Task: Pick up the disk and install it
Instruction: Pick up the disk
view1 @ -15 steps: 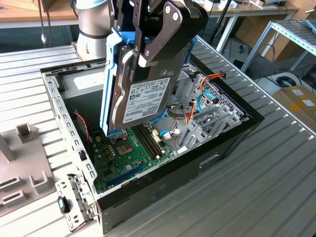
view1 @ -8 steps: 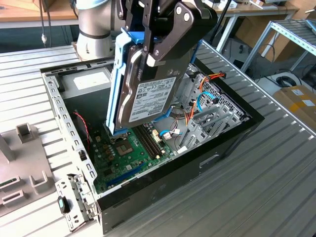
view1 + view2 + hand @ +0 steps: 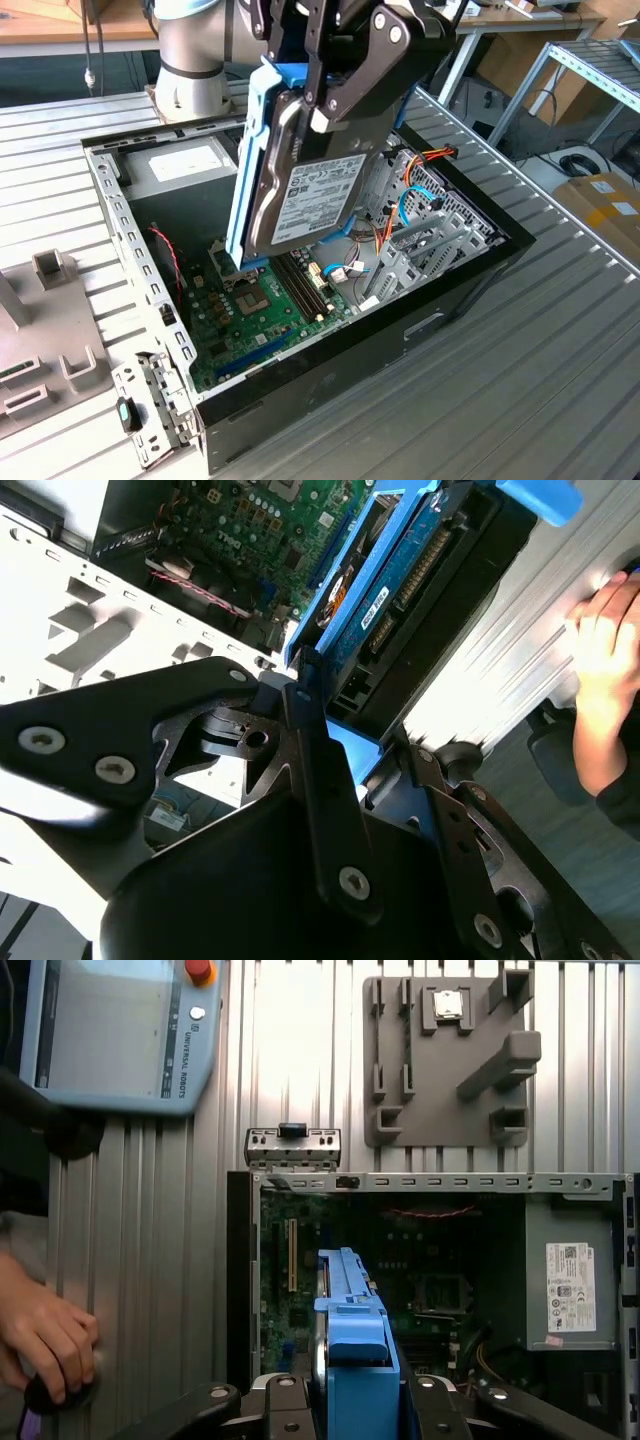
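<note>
**Exterior view.** Your gripper (image 3: 318,108) is clamped on the upper end of the disk (image 3: 300,195), in the upper middle of the frame. The disk hangs tilted with its label toward the camera. Its blue carrier rail runs along the edge nearer the exterior view's left. Its lower end is over the motherboard (image 3: 250,310) inside the open computer case (image 3: 400,345). You cannot tell from here whether it touches anything. The drive cage (image 3: 432,238) sits just beside the disk, toward the exterior view's right. The power supply (image 3: 180,165) lies in the far corner of the case. A grey fixture plate (image 3: 50,335) and a small metal bracket (image 3: 150,410) lie on the slatted table (image 3: 560,385) at lower left.

**Second wrist view.** The gripper (image 3: 355,725) has its black fingers (image 3: 305,705) pressed against the two sides of the disk (image 3: 400,590). The disk's circuit-board face and connector edge are in sight, with the blue rail around them. The motherboard (image 3: 260,520) lies beyond the disk. A person's hand (image 3: 605,630) rests on the table outside the case.

**First wrist view.** The disk (image 3: 355,1350) is seen end-on, blue rail foremost, between the gripper (image 3: 355,1398) linkages and above the case interior. The case rim (image 3: 440,1182) lies beyond it, then the bracket (image 3: 292,1147) and the fixture plate (image 3: 440,1060). A teach pendant (image 3: 110,1030) lies on the table. The person's hand (image 3: 45,1335) rests on a dark object near the case.
</note>
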Robot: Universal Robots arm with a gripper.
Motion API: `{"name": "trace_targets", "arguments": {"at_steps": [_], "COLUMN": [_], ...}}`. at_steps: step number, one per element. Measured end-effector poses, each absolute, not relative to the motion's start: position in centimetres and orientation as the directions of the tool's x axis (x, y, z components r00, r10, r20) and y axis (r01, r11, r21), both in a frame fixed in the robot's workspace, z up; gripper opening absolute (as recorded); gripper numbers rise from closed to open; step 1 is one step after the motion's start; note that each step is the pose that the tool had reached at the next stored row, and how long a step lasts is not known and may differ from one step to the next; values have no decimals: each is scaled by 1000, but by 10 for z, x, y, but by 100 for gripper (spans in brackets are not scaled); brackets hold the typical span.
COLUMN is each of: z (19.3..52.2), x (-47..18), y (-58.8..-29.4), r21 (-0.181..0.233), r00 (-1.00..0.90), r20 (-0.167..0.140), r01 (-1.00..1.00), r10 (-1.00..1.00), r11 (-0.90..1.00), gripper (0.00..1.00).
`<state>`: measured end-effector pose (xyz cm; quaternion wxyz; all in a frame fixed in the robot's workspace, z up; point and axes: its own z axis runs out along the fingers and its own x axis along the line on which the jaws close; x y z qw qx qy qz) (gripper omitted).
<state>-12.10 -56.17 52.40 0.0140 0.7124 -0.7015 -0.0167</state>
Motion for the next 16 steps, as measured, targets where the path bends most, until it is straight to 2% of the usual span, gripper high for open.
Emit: {"name": "trace_targets", "arguments": {"at_steps": [16], "z": [523], "x": [-105], "y": [-562], "r21": [43], "r00": [15], "r20": [-4], "r01": [-999], "r10": [-1000], "r11": [-15], "gripper": [37]}}
